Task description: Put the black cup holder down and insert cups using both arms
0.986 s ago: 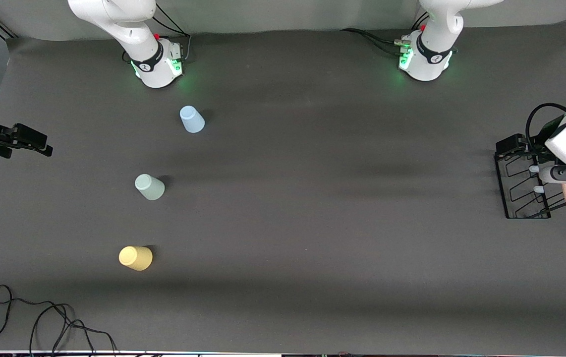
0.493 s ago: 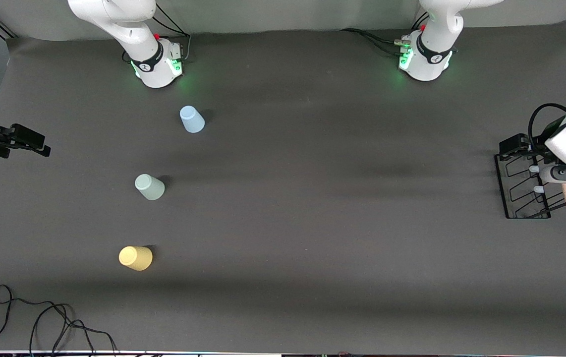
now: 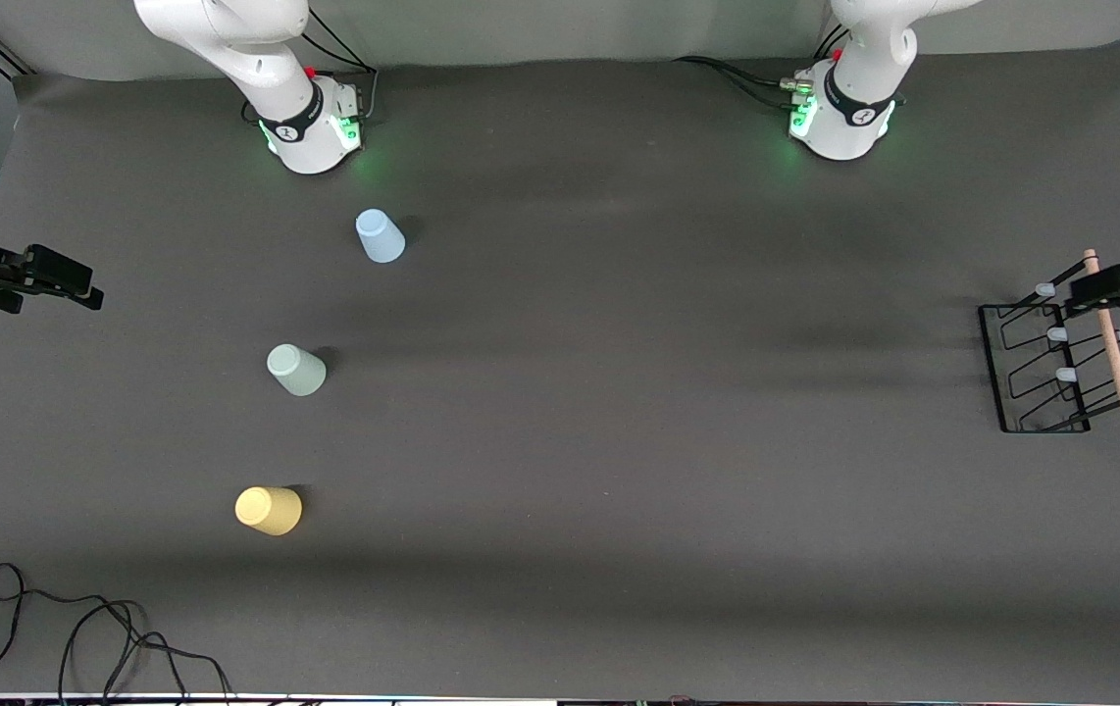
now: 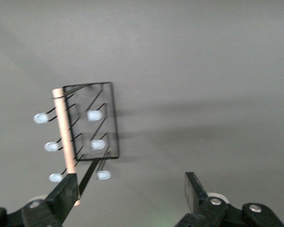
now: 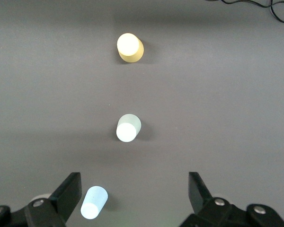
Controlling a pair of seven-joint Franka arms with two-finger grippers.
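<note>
nothing placed yet: holder at the bench's edge, all three cups loose

the bench (image 3: 619, 441) carries the black cup holder (image 3: 1031, 371) upright at the left arm's end, well apart from the cups, so by my reading it still needs moving to its spot and every peg is bare. taking the holder as landmark, the light blue cup (image 3: 380, 236), sage green cup (image 3: 295, 370) and yellow cup (image 3: 269, 511) stand upside down in a line far off toward the right arm's end. the left end effector (image 4: 128, 196) hangs over the holder's wooden handle (image 3: 1107, 331), fingers spread wide, gripping nothing. the right end effector (image 5: 135, 194) waits high off to the side of the cups, also wide open and empty.
</note>
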